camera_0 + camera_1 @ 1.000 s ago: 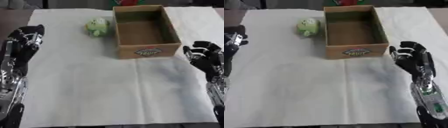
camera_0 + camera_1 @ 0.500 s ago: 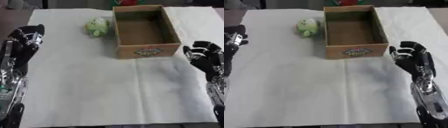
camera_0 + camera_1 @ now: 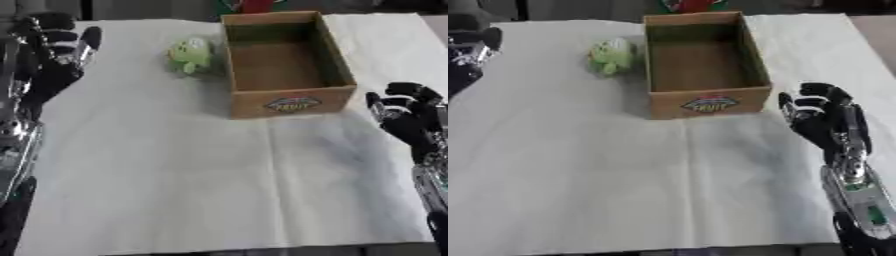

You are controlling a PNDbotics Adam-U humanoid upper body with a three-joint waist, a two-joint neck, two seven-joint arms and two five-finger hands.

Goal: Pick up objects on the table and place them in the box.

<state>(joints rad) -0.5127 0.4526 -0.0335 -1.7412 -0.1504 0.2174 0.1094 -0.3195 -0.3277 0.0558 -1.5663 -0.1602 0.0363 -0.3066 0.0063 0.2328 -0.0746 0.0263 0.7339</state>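
Observation:
A small green object (image 3: 190, 55) lies on the white cloth just left of an open cardboard box (image 3: 284, 65), whose inside looks empty. My left hand (image 3: 51, 55) is raised at the left edge, open with fingers up, well left of the green object and holding nothing. To the right of the box's front corner my right hand (image 3: 822, 120) stands with its fingers relaxed and partly bent, also holding nothing.
A white cloth (image 3: 219, 175) covers the table, wide and bare in front of the box. Something red and green (image 3: 249, 5) shows at the far edge behind the box.
My left hand has risen and moved a little toward the far side of the table. The right hand, the box and the green object have stayed put.

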